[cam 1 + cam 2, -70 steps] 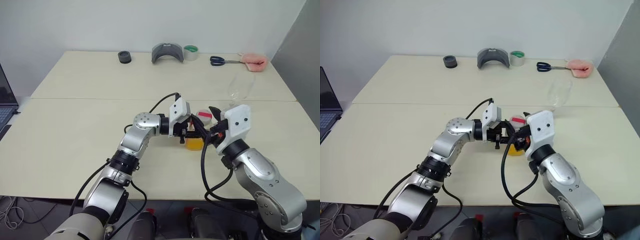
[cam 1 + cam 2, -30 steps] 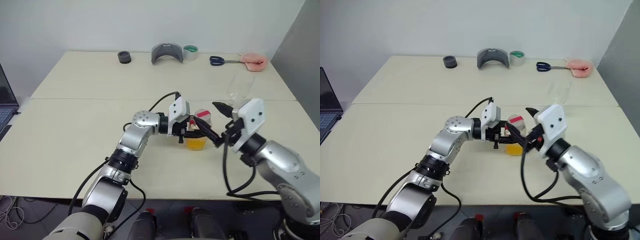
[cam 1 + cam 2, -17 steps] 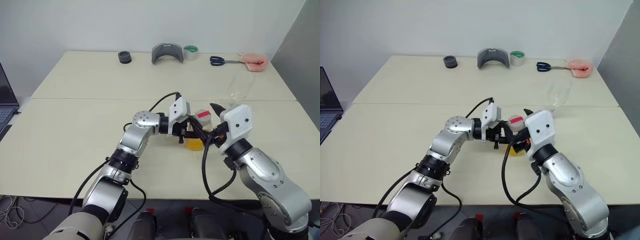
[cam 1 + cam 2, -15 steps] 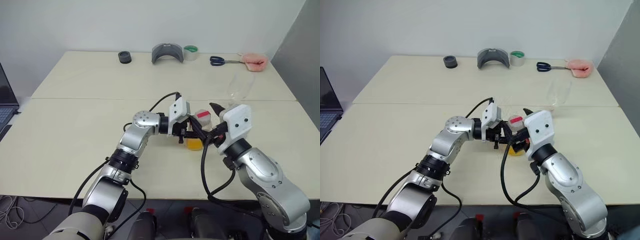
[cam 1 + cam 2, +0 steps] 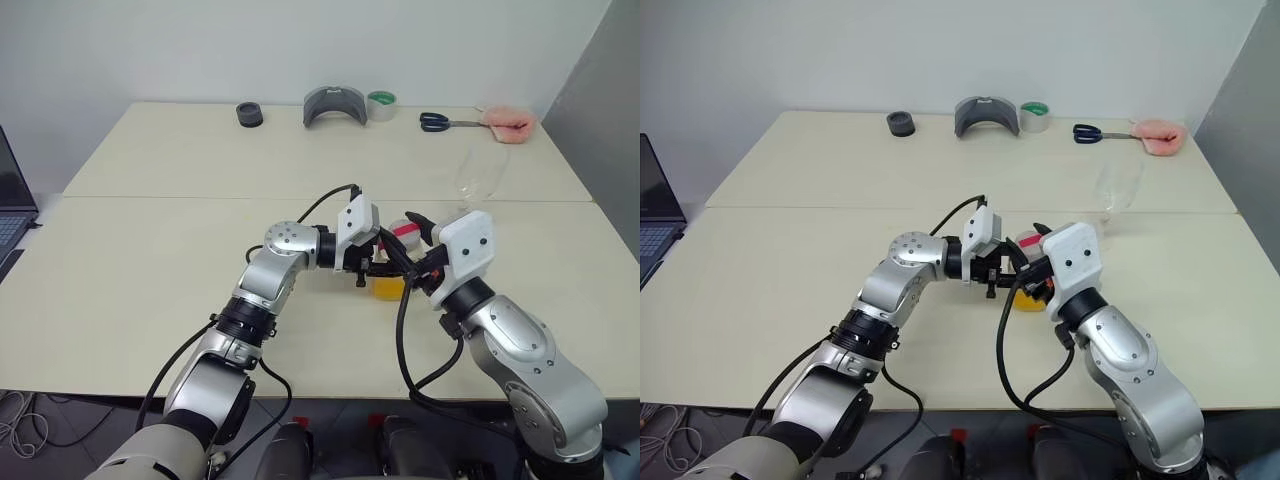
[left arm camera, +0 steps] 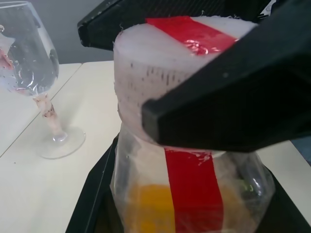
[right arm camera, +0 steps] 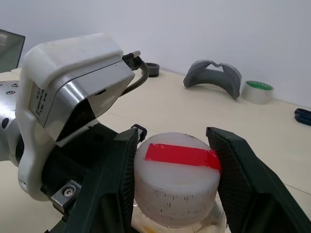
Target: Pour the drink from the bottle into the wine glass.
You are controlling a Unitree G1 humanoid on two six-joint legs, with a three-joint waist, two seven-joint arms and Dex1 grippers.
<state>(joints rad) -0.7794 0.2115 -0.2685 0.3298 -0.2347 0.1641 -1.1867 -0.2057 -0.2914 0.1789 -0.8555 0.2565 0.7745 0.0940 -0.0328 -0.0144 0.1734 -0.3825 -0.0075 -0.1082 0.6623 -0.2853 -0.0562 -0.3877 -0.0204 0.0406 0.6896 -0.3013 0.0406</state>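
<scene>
The bottle point(image 5: 391, 270) is held upright in the air above the middle of the surface point(image 5: 150, 250), pinched at its body by the left gripper point(image 5: 385, 262). The right gripper point(image 7: 177, 179) is set around the white cap point(image 7: 177, 178), jaws against its sides. The drink point(image 6: 150, 208) is seen low in the bottle. The wine glass point(image 5: 477, 178) stands at 2 o'clock from the bottle, apart.

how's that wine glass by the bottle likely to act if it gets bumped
The wine glass would probably tip easily: a wide bowl sits high on a thin stem over a small round foot. It looks empty, so likely light and easily shoved. Thin clear glass suggests it would break if knocked over on the table.
</scene>
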